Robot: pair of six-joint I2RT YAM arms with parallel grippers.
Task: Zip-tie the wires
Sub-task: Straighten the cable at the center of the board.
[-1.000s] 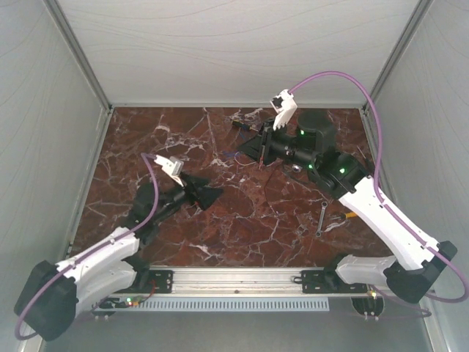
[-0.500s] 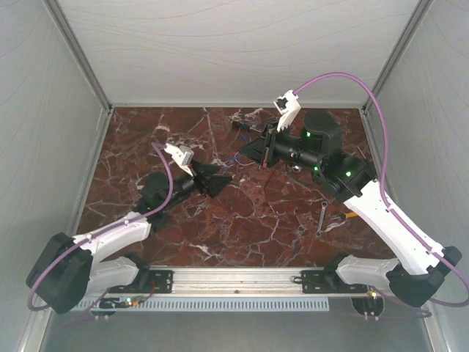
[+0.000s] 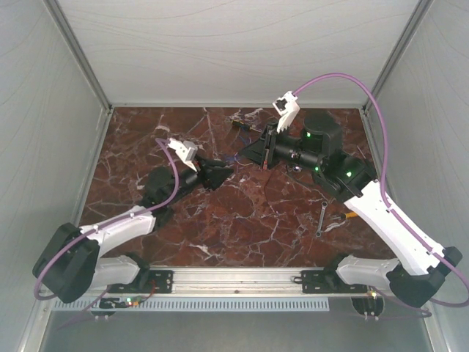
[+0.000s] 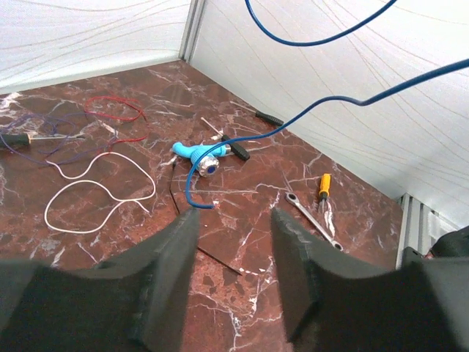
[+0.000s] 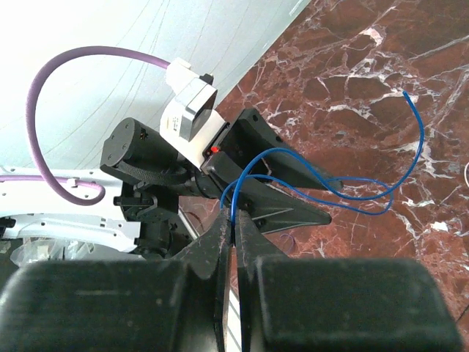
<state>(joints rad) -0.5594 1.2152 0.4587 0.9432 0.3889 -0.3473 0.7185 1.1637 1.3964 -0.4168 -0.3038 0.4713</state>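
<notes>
Above the middle of the marble table (image 3: 249,220), the right gripper (image 5: 234,220) was shut tight on a thin blue wire (image 5: 333,194), with the strand pinched between the tips of its two fingers. The wire was held up in the air, I think so that its free end would hang where the other arm could reach it. The left gripper (image 4: 233,220) faced that end with the jaws about half apart and nothing held. The curled end of the blue wire hung just in front of the gap, very near one fingertip; whether it touched, I could not tell. This looked to me like a second grasp being prepared, to stretch the strand between both arms. The wires (image 4: 77,150) — red, whitish and purple loops — lay flat on the table beyond the left gripper, loose and spread, with no tie around them. A blue-handled tool (image 4: 196,152) lay near them, and a wrench (image 4: 311,218) lay well apart, to the side.
</notes>
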